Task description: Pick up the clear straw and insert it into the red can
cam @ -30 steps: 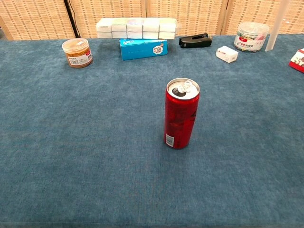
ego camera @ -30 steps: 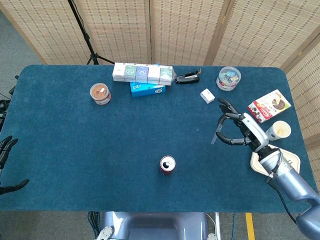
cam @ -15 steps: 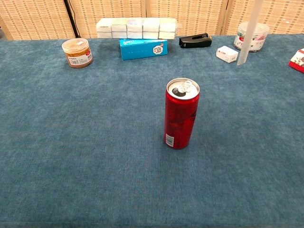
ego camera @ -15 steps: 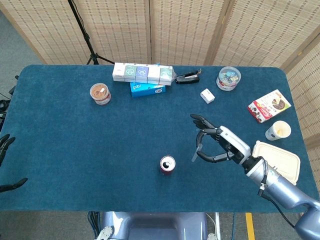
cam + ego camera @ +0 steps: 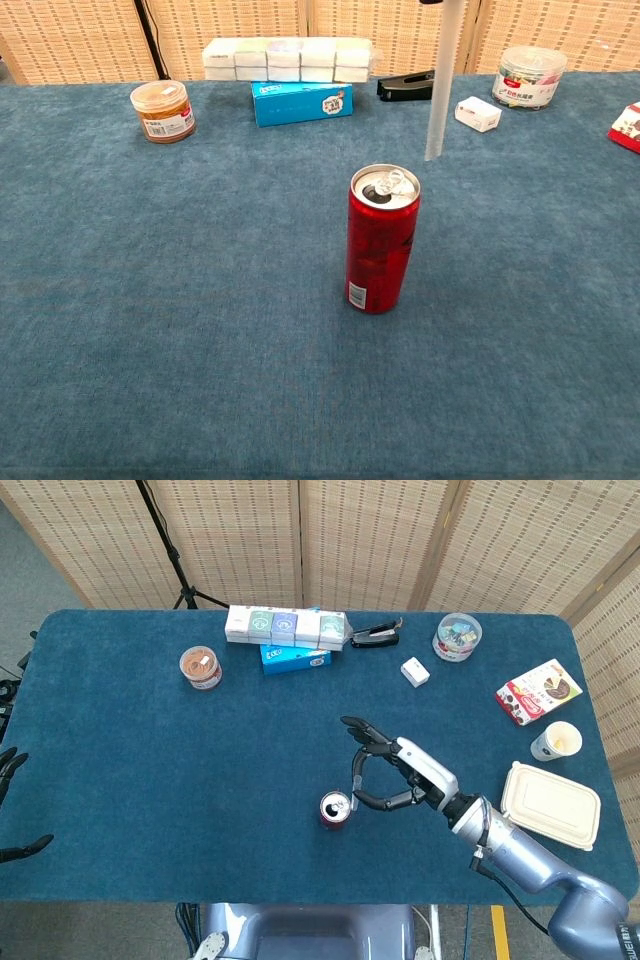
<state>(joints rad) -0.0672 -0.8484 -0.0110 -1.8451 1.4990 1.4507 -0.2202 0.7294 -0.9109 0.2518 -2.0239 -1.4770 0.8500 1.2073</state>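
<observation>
The red can (image 5: 335, 809) stands upright with its top open in the middle of the blue table (image 5: 150, 770); the chest view shows the red can (image 5: 382, 240) close up. My right hand (image 5: 398, 773) hovers just right of the can and pinches the clear straw (image 5: 356, 771), which hangs nearly vertical. In the chest view the clear straw (image 5: 441, 85) hangs down from the top edge, its lower end above and slightly right of the can's opening, not touching it. My left hand (image 5: 12, 810) shows only as dark fingers at the far left edge, holding nothing.
Along the back stand a brown-lidded jar (image 5: 201, 667), a row of white boxes (image 5: 285, 626), a blue box (image 5: 294, 658), a black stapler (image 5: 376, 635), a small white box (image 5: 415, 671) and a clear tub (image 5: 457, 636). A snack box (image 5: 538, 691), cup (image 5: 557, 742) and takeaway container (image 5: 550, 806) sit right.
My right hand has carried the straw leftward from the table's right side to just beside the can. The straw's lower end now hangs close to the can's top. The can has not moved.
</observation>
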